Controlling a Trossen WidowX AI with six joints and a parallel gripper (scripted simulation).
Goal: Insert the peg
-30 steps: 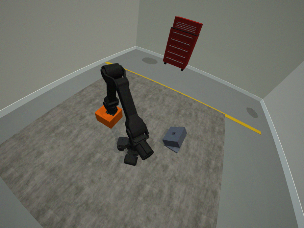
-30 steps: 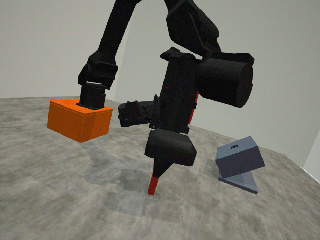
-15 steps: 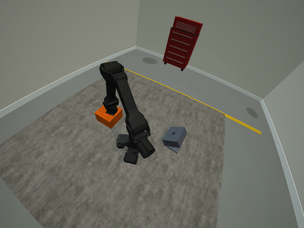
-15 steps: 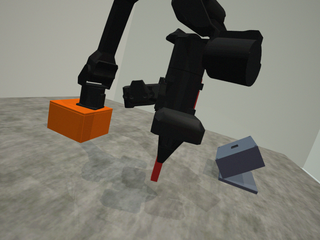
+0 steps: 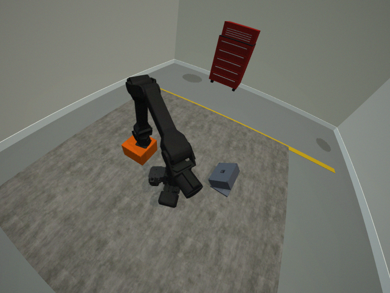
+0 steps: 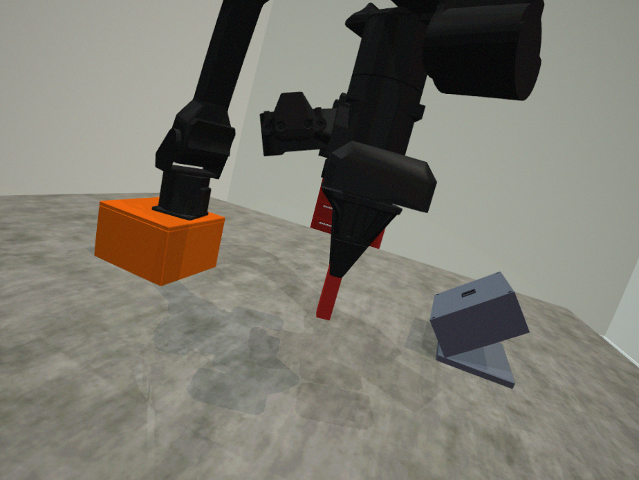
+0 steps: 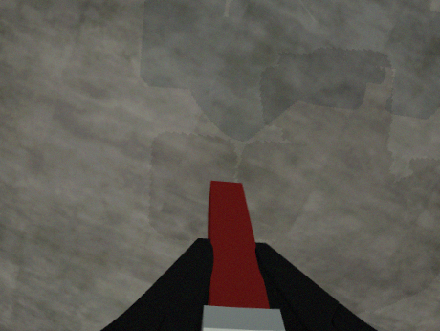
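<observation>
The red flat-sided peg (image 6: pixel 328 297) (image 7: pixel 231 210) is held roughly upright, with a slight tilt in the exterior view, its bottom end above the table. My gripper (image 6: pixel 338 273) (image 7: pixel 229 254) is shut on the peg; a grey band shows on the peg at the bottom edge of the wrist view. The top view hides the peg and fingertips behind the arm. The blue-grey sloped panel (image 5: pixel 230 170) (image 6: pixel 477 325) stands to the right of the gripper, apart from it. Its upper face has one small rectangular hole (image 5: pixel 222 171) (image 6: pixel 468 293), with nothing in it.
The arm's base stands on an orange box (image 5: pixel 134 153) (image 6: pixel 131 237) to the left of the gripper. The panel rests on a thin base plate (image 5: pixel 224 191) (image 6: pixel 477 361). A red tool cabinet (image 5: pixel 231 58) stands far back by the wall.
</observation>
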